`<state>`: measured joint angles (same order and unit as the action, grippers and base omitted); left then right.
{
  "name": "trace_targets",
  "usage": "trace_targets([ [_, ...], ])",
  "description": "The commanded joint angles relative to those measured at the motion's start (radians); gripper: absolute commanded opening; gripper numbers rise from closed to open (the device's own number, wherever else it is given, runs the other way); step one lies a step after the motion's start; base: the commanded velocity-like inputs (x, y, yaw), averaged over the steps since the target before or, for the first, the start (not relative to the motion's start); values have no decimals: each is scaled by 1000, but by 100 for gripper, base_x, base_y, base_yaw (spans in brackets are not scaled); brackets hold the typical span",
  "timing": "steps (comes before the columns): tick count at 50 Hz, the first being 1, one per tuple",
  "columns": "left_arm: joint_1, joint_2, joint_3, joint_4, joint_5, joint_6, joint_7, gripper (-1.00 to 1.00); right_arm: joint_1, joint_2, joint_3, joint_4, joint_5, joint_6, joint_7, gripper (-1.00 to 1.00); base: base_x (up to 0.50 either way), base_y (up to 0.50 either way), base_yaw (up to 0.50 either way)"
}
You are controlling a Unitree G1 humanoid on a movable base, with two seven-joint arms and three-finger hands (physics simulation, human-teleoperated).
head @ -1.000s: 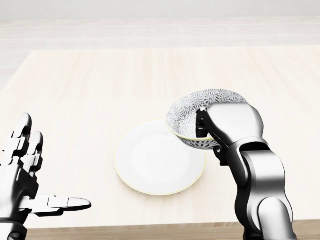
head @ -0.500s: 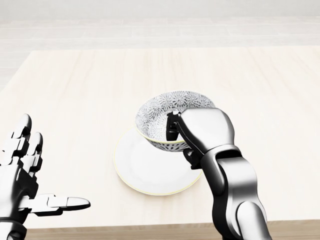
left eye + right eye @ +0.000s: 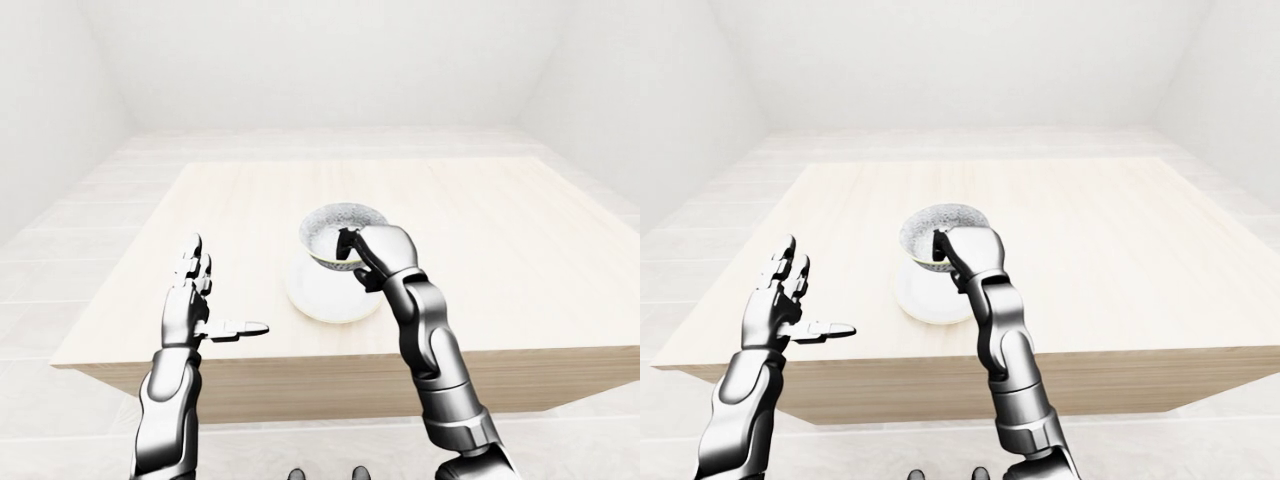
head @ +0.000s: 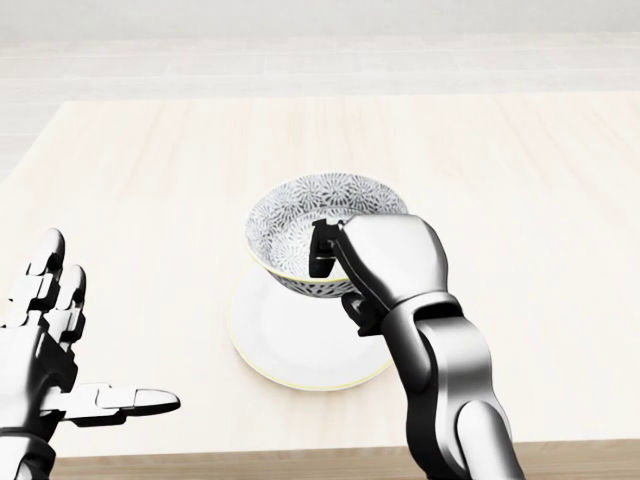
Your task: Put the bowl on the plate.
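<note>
A patterned grey-and-white bowl (image 4: 305, 235) hangs just over the white plate (image 4: 290, 345) near the middle of the head view, tilted a little. My right hand (image 4: 345, 265) is shut on the bowl's right rim, fingers inside and thumb outside. Whether the bowl's base touches the plate is hidden by the bowl itself. My left hand (image 4: 60, 375) stays open at the lower left, fingers spread and thumb pointing right, holding nothing. The plate lies flat on the light wooden table (image 4: 150, 180).
The table's near edge (image 3: 300, 360) runs along the bottom of the views; its left edge (image 3: 120, 260) lies beside my left hand. Pale tiled floor (image 3: 60, 250) and white walls surround the table.
My right hand has carried the bowl leftward from beside the plate's right rim to over the plate's upper middle. The left hand has stayed put.
</note>
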<state>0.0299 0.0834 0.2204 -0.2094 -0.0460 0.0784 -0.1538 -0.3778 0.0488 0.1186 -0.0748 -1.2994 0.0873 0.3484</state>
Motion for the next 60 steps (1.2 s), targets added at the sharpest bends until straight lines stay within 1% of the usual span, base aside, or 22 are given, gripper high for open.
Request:
trace_targets([
  [1, -11, 3, -5, 23, 3, -8, 7, 100, 0, 12, 11, 25, 42, 0, -73, -40, 0, 0, 0],
  [3, -12, 4, -5, 26, 2, -7, 7, 100, 2, 19, 17, 39, 56, 0, -89, -41, 0, 0, 0],
  [4, -11, 5, -3, 25, 0, -8, 7, 100, 8, 21, 16, 63, 72, 0, -123, -42, 0, 0, 0],
  [12, -18, 8, -4, 43, 4, -17, 11, 100, 8, 18, 23, 74, 97, 0, -136, -43, 0, 0, 0],
  [14, -20, 10, -1, 40, -1, -11, 11, 100, 13, 17, 26, 78, 102, 0, -143, -44, 0, 0, 0],
  [21, -17, 9, -3, 48, 2, -21, 14, 100, 15, 17, 31, 89, 114, 0, -152, -45, 0, 0, 0],
  [24, -16, 10, -3, 45, 1, -19, 14, 100, 16, 18, 33, 102, 119, 0, -160, -44, 0, 0, 0],
  [30, -17, 11, 0, 52, -1, -23, 13, 100, 18, 19, 38, 106, 120, 0, -165, -44, 0, 0, 0],
  [31, -16, 10, 0, 58, 0, -30, 13, 100, 18, 19, 39, 105, 120, 0, -164, -44, 0, 0, 0],
  [33, -19, 11, 0, 63, 1, -33, 14, 100, 15, 19, 39, 105, 120, 0, -161, -44, 0, 0, 0],
  [38, -22, 15, 6, 60, -5, -26, 15, 100, 18, 22, 43, 108, 122, 0, -165, -43, 0, 0, 0],
  [44, -30, 18, 8, 69, -7, -26, 17, 100, 20, 22, 41, 115, 126, 0, -168, -42, 0, 0, 0],
  [51, -29, 15, 0, 77, -3, -36, 18, 100, 31, 23, 48, 113, 124, 0, -173, -42, 0, 0, 0],
  [60, -29, 15, -4, 67, -3, -28, 20, 100, 29, 19, 40, 141, 136, 0, -192, -41, 0, 0, 0],
])
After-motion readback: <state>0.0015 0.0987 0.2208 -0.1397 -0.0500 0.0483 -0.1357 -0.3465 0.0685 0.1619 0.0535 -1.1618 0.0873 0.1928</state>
